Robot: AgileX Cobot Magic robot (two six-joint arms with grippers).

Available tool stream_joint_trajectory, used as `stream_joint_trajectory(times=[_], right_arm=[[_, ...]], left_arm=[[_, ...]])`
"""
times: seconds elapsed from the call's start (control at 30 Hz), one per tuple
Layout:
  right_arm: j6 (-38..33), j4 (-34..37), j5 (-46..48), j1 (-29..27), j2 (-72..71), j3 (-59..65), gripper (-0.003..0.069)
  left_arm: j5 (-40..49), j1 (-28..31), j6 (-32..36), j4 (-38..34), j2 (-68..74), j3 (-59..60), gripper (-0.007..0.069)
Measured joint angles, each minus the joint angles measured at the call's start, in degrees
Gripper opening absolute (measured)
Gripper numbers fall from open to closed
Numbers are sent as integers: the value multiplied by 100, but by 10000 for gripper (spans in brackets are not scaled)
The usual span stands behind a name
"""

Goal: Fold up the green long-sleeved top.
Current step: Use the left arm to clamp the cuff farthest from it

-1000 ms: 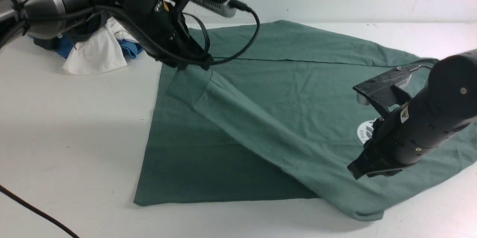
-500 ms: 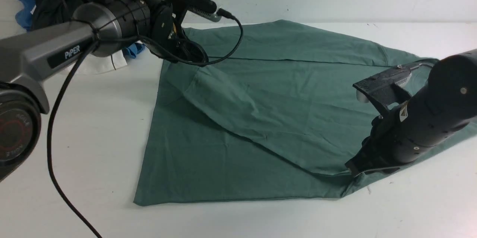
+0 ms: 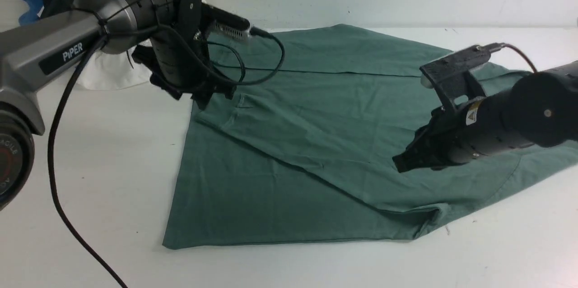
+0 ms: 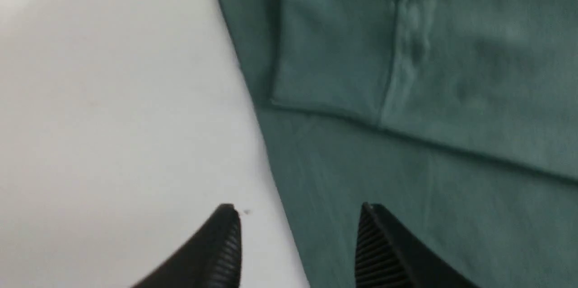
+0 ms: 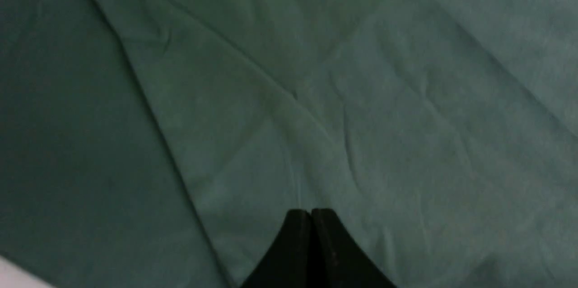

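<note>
- The green long-sleeved top (image 3: 316, 143) lies flat on the white bench (image 3: 90, 166). In the front view it spreads from the centre out to 3 o'clock.
- One layer of the top is folded over the body. Its edge runs as a diagonal crease from about 10 o'clock down to 5 o'clock, ending in a small raised fold near the hem.
- The left tool (image 3: 205, 98) is at the top's 10 o'clock corner. In the left wrist view its fingers (image 4: 228, 243) stand spread with nothing between them, one over bare bench and the other over green cloth. Contact with the cloth cannot be told.
- A stitched hem edge of the folded layer lies just ahead of the left tool.
- The right tool (image 3: 399, 164) is at 3 o'clock, above the folded layer. The right wrist view shows its fingers (image 5: 298, 243) pressed together with no cloth pinched.
- A heap of other clothes (image 3: 113, 67), white, blue and dark, sits at 10 to 11 o'clock, behind the left arm and apart from the top.
- A dark cable (image 3: 58, 206) trails over the bench at 8 o'clock.
</note>
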Motion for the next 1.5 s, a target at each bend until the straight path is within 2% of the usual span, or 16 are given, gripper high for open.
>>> stream_joint_trajectory(times=[0.1,0.2,0.23,0.3,0.4,0.53,0.67,0.7,0.73,0.83,0.87,1.0,1.13,1.3,1.5], right_arm=[[0,58,-81,0,458,0,-15],[0,68,345,0,811,0,-15],[0,68,428,0,831,0,-15],[2,55,989,0,999,0,-15],[2,50,1323,0,1018,0,-15],[2,-16,1686,0,896,-5,-15],[68,-169,2020,0,573,-5,-15],[91,-168,2032,0,553,-5,-15],[153,-174,2089,0,504,-5,-15],[174,-181,2139,0,480,-5,-15],[177,-187,2139,0,480,-5,-15],[188,-109,2134,0,480,-5,-15],[188,83,2123,0,480,-5,-15],[183,294,2143,0,480,-5,-15],[113,438,2180,0,480,-5,-15]], left_arm=[[122,0,261,-187,342,237,193],[272,0,288,-207,562,481,88],[272,0,288,-207,562,489,82],[434,-2,293,-210,486,620,17],[552,-2,311,-210,375,670,-2],[216,6,311,-214,-24,473,-8],[-913,154,72,-309,-159,-361,-6],[-955,166,36,-330,-145,-402,-3],[-1233,289,-70,-469,46,-796,15],[-1392,509,-110,-913,622,-1582,99],[-1392,509,-110,-944,622,-1582,107],[-1225,792,-110,-1407,1887,-3189,320],[-1096,966,-110,-1456,2847,-4398,444],[-1493,1143,-177,-1630,3806,-5398,487],[-2401,1260,-208,-2272,4342,-5558,482]])
